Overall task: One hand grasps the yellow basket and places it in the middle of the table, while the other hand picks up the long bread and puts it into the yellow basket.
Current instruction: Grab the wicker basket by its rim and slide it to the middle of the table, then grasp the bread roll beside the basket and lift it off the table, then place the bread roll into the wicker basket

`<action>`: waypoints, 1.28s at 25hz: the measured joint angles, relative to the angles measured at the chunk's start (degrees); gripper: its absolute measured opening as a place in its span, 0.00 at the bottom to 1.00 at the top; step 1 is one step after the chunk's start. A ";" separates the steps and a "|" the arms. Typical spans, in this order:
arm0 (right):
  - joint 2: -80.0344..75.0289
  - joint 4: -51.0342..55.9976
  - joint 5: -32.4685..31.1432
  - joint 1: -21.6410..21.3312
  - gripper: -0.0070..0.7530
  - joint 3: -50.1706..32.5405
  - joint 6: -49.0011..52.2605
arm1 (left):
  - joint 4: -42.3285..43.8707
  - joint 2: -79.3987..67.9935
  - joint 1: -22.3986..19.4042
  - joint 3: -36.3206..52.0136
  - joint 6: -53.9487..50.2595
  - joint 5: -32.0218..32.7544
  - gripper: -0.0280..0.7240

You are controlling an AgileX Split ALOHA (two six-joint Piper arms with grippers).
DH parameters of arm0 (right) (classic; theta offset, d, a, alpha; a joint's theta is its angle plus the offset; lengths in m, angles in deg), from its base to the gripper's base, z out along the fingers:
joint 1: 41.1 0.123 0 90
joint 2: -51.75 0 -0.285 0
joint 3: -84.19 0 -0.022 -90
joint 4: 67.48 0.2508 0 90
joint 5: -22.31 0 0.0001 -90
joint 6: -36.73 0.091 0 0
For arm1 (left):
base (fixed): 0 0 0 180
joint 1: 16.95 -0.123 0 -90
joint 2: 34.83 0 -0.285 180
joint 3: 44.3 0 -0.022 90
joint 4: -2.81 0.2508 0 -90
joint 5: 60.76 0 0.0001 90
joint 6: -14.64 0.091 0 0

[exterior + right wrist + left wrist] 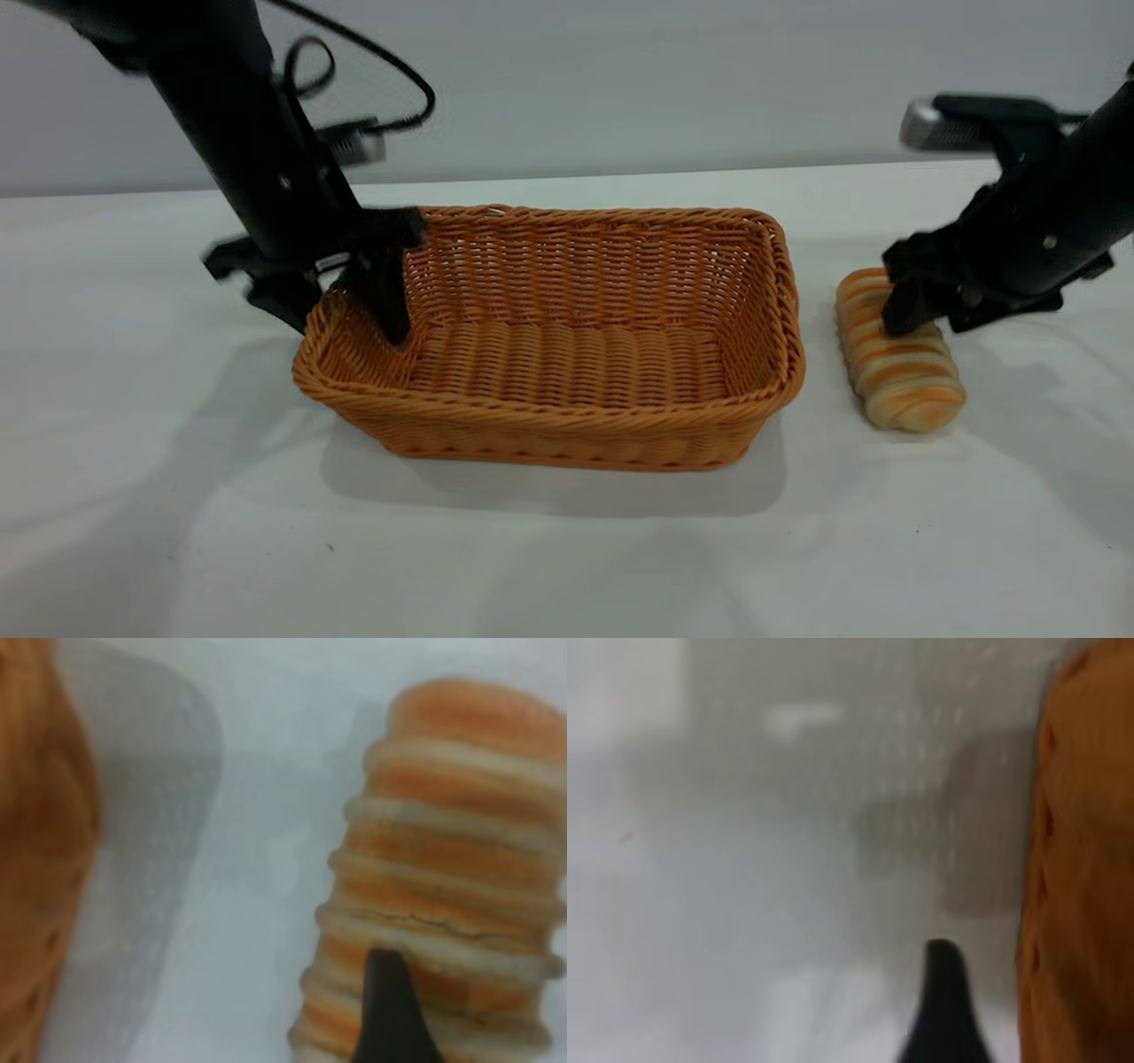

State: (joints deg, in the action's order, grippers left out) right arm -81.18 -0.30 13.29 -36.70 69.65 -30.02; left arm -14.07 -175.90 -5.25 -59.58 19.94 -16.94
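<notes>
The yellow basket (549, 425) stands on the white table (567, 567) near its middle. My left gripper (345, 328) is open and straddles the basket's left end wall, one finger inside and one outside. In the left wrist view one of its fingers (943, 1010) stands a little apart from the basket wall (1081, 859). The long bread (908, 381) lies on the table just right of the basket. My right gripper (928, 323) is open and low over the bread's far end. In the right wrist view one of its fingers (390, 1010) overlaps the bread (452, 842); the other is out of view.
A narrow strip of table separates the bread from the basket's right wall (35, 859). A grey wall runs behind the table's far edge (620, 89). A cable (390, 62) loops from the left arm.
</notes>
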 joint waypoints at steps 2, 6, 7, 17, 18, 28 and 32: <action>-1.93 0.27 0.12 0.00 0.67 0.62 0.06 | 2.30 3.28 0.00 0.00 0.00 2.38 0.91; -3.33 0.38 -0.17 0.00 0.36 1.60 -0.07 | 5.57 12.02 0.00 0.00 -0.20 6.03 0.89; -3.36 0.38 -0.60 0.00 0.23 1.61 -0.44 | 6.04 14.57 0.00 0.00 -0.25 6.56 0.88; 12.28 -13.47 -21.01 -6.86 0.06 0.16 4.28 | 9.89 37.77 0.00 0.00 -0.26 14.71 0.81; 15.04 -13.38 -23.38 -6.05 0.05 0.22 4.34 | 10.64 39.56 0.00 0.00 -0.31 16.36 0.81; 11.23 -7.13 -14.61 18.52 0.19 5.83 3.56 | 13.50 49.42 0.00 0.18 -0.44 23.10 0.81; 7.95 -7.24 -13.02 20.97 0.49 8.37 4.10 | 13.66 53.02 0.00 2.49 -0.44 23.10 0.81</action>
State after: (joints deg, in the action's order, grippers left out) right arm -73.23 -7.53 0.27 -15.73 78.01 -25.92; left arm -0.41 -122.88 -5.25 -57.09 19.50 6.16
